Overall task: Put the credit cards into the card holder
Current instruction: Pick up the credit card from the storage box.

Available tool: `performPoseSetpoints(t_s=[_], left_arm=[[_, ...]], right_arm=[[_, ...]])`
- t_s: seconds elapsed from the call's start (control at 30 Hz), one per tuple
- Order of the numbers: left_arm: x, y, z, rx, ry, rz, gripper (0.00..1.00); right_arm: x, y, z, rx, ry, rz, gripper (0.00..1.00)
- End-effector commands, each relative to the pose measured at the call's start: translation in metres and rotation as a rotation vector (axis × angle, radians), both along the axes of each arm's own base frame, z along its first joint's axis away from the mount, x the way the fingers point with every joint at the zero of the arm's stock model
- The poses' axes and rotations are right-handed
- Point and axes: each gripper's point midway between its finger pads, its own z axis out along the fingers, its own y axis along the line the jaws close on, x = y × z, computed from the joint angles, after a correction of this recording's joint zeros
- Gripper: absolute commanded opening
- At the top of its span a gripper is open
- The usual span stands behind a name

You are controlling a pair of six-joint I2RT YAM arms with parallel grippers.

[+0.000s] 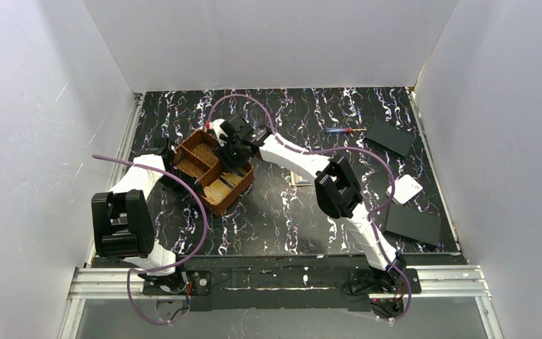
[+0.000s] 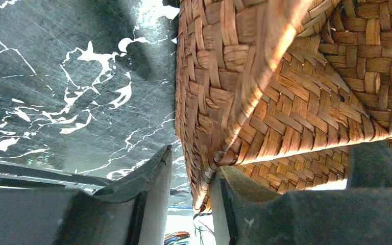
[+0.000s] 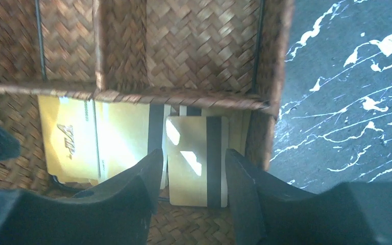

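- The credit cards (image 3: 107, 143) lie flat and overlapping in one compartment of the woven tray (image 3: 184, 97), against its divider; in the top view this is the compartment nearer the arm bases.
- One gold card with a dark stripe (image 3: 196, 161) lies uppermost, between the fingers of the right gripper (image 3: 194, 153).
- Those jaws stand apart, flanking the striped card's long edges; I cannot tell whether they squeeze it.
- The left gripper (image 2: 193, 161) straddles the tray's outer wall, jaws closed on it, holding the weave between the fingers.
- The tray sits on the black marbled table (image 1: 282, 219).
- A white square box (image 1: 407, 188) and two black plates (image 1: 413, 224) lie well apart, to the right.
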Motion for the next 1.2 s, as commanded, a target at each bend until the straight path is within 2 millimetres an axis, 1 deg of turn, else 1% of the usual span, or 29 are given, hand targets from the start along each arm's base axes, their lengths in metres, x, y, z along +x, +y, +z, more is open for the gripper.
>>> performPoseSetpoints(t_s=[0.0, 0.03, 0.23, 0.33, 0.43, 0.53, 0.6, 0.7, 0.77, 1.03, 1.17], left_arm=[[-0.011, 0.001, 0.002, 0.010, 0.032, -0.013, 0.28], [-0.012, 0.001, 0.002, 0.010, 0.034, -0.013, 0.27], [-0.011, 0.000, 0.003, 0.006, 0.030, -0.014, 0.25], [-0.011, 0.000, 0.004, 0.006, 0.030, -0.016, 0.25], [-0.013, -0.001, 0.003, 0.004, 0.036, -0.016, 0.24], [-0.013, -0.001, 0.003, 0.004, 0.035, -0.014, 0.23], [-0.013, 0.000, 0.003, 0.006, 0.036, -0.013, 0.23], [-0.015, 0.001, 0.002, 0.013, 0.044, -0.013, 0.22], [-0.018, 0.001, 0.001, 0.016, 0.053, -0.012, 0.20], [-0.020, 0.004, 0.001, 0.031, 0.065, -0.013, 0.18], [-0.021, 0.004, 0.000, 0.035, 0.068, -0.015, 0.17]], right_arm=[[-0.001, -0.006, -0.007, -0.121, -0.106, 0.062, 0.58], [-0.005, -0.003, -0.009, -0.123, -0.105, 0.074, 0.58], [-0.011, 0.005, -0.024, -0.156, -0.123, 0.075, 0.64], [-0.009, 0.005, -0.030, -0.196, -0.161, 0.051, 0.66], [-0.005, 0.004, -0.036, -0.220, -0.173, 0.028, 0.66], [-0.001, -0.001, -0.038, -0.253, -0.204, 0.000, 0.65], [0.007, -0.010, -0.034, -0.300, -0.258, -0.045, 0.60], [0.023, -0.025, -0.021, -0.361, -0.343, -0.121, 0.49], [0.030, -0.032, -0.013, -0.382, -0.382, -0.157, 0.47], [0.039, -0.032, 0.012, -0.350, -0.428, -0.199, 0.41], [0.043, -0.036, 0.023, -0.340, -0.441, -0.226, 0.37]])
